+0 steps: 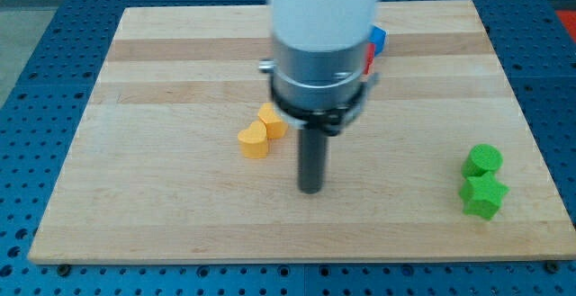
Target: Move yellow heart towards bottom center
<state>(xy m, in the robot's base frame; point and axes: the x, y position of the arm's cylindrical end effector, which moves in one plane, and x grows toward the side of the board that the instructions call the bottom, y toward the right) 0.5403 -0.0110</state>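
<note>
Position matters most: my tip (pixel 310 188) is planted on the counter (pixel 162 215), right of and below the yellow heart (pixel 254 140), apart from it. No claw is fitted. The heart touches a yellow block (pixel 273 120).

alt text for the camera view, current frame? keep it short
My tip rests on the wooden board, to the right of and slightly below the yellow heart, not touching it. A second yellow block touches the heart's upper right; two green blocks sit at the right edge.
</note>
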